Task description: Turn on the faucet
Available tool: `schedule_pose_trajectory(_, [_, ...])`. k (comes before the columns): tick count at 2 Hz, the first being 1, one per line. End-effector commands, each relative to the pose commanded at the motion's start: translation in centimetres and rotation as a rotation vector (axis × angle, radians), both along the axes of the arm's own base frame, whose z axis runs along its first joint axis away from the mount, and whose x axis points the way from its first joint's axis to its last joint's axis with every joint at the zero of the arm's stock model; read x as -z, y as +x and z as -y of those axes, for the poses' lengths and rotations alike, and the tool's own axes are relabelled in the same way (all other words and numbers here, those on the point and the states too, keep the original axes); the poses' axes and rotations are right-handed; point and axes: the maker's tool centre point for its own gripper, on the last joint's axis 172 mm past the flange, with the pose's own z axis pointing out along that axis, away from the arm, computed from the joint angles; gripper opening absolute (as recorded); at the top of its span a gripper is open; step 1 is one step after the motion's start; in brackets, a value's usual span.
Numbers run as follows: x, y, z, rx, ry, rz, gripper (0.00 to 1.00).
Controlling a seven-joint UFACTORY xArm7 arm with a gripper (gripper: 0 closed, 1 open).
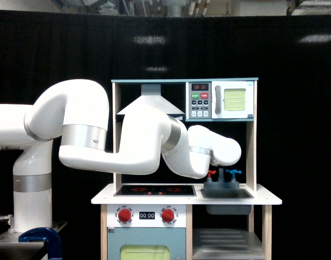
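Above the grey plastic faucet [221, 177], glossy rounded arm [154, 146].

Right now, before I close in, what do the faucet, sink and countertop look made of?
Faucet: looks like matte grey plastic, with glossy red and blue cross handles that also read as moulded plastic. Sink: the same dull grey with soft edges, probably plastic. Countertop: flat, pale, painted-looking board on bare light wood posts, likely wood or fibreboard. The pincer is hidden behind the arm.
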Motion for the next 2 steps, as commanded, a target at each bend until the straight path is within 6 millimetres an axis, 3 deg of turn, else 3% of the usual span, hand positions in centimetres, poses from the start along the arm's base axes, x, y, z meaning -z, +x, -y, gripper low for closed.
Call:
schedule_pose_trajectory(1, [-0.1, -0.8, 0.4, 0.0, 0.0, 0.0, 1.0])
schedule_pose_trajectory(2, [-1.5, -4.6, 5.7, 0.0, 0.0, 0.0, 1.0])
